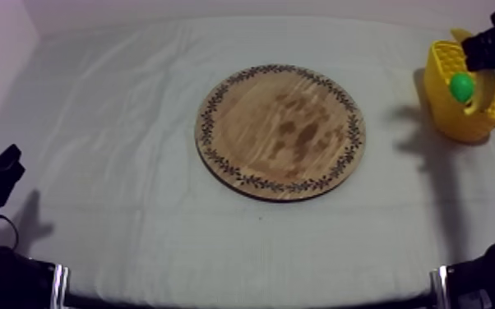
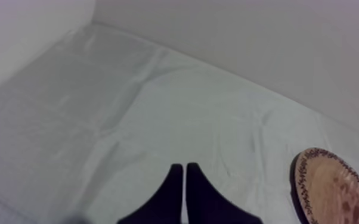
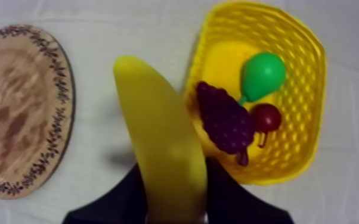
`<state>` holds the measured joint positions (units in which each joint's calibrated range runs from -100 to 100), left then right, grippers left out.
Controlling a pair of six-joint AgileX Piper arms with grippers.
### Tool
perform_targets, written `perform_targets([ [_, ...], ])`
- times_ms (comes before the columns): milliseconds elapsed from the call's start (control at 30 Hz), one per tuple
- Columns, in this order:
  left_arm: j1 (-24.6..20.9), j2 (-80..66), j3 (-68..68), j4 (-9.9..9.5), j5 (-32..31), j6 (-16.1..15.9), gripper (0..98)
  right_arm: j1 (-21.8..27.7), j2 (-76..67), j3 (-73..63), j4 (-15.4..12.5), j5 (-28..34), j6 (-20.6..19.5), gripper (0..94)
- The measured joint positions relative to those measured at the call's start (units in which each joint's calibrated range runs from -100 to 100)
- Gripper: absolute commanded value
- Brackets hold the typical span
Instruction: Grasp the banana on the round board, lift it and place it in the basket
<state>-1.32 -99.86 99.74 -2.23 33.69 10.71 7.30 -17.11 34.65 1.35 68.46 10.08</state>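
My right gripper [image 3: 173,189] is shut on the yellow banana [image 3: 161,137], which it holds lengthwise above the cloth, just beside the yellow basket [image 3: 313,77]. In the top view the right gripper [image 1: 491,48] hangs over the basket [image 1: 441,90] at the far right. Inside the basket lie a green pear [image 3: 263,74], a bunch of dark grapes [image 3: 223,122] and a small red fruit [image 3: 267,117]. The round wooden board [image 1: 279,131] with its patterned rim is bare. My left gripper [image 2: 185,174] rests shut, its fingers together as a wedge, low at the left [image 1: 0,168].
Grey-white cloth covers the table, with broad open stretches to the left of the board and in front of it. The board's edge [image 2: 337,190] shows far off from the left gripper. A pale wall runs behind the table.
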Motion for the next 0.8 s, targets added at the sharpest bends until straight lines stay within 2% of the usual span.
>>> perform_targets([
  [167,0.0,0.0,0.0,0.0,0.0,0.0,0.1,4.8,4.4,-3.8,-1.4,-0.2,2.2,25.7],
  [367,0.0,0.0,0.0,0.0,0.0,0.0,0.1,8.7,14.9,-15.1,-2.2,3.3,2.8,25.4],
  [533,0.0,0.0,0.0,0.0,0.0,0.0,0.1,7.8,25.3,-25.9,-2.2,6.7,2.2,25.1],
  [800,0.0,0.0,0.0,0.0,0.0,0.0,0.1,6.1,42.6,-40.0,-2.2,6.5,0.8,24.2],
])
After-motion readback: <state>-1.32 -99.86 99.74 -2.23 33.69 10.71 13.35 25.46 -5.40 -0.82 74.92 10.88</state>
